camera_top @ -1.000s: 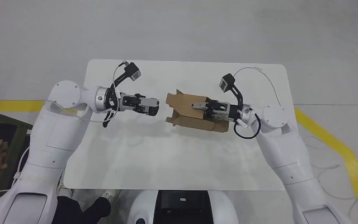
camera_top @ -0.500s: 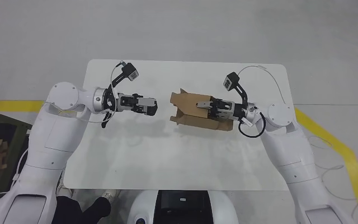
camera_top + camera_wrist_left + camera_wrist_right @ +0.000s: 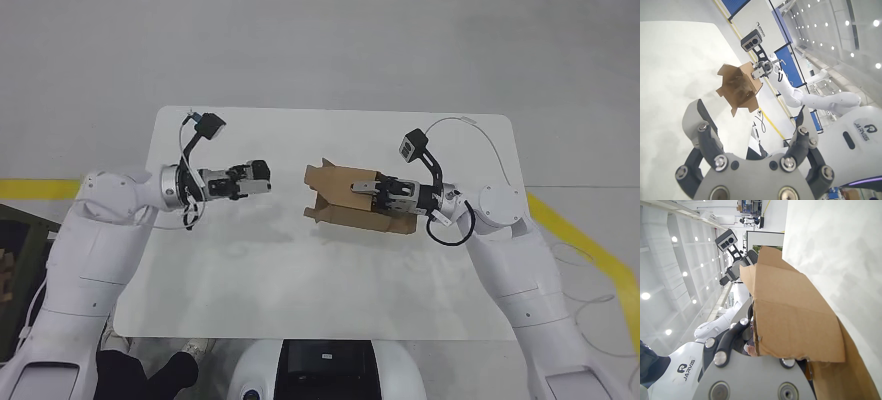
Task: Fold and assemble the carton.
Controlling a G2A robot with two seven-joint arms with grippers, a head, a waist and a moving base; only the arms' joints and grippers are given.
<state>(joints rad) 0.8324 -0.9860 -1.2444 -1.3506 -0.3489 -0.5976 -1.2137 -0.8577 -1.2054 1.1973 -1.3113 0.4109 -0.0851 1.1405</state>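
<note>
The brown carton (image 3: 338, 203) is held above the middle of the white table (image 3: 220, 290), its tube open and its end flaps spread toward the left arm. My right gripper (image 3: 364, 187) is shut on the carton's upper wall from the right side. In the left wrist view the carton (image 3: 738, 89) shows its hollow inside, with the right gripper (image 3: 758, 73) clamped on its edge. My left gripper (image 3: 262, 176) hangs open a short way left of the carton, touching nothing; the left gripper (image 3: 751, 106) has its jaws spread wide. In the right wrist view a carton panel (image 3: 791, 317) covers one finger of the right gripper.
A yellow floor line (image 3: 565, 235) runs past both sides of the table. Bare tabletop lies in front of the carton and behind it. The left arm's camera mount (image 3: 206, 125) sticks up above its wrist.
My left gripper has drawn back to the left, away from the carton, and its wrist has turned. The right gripper shifted the carton slightly right, then kept still.
</note>
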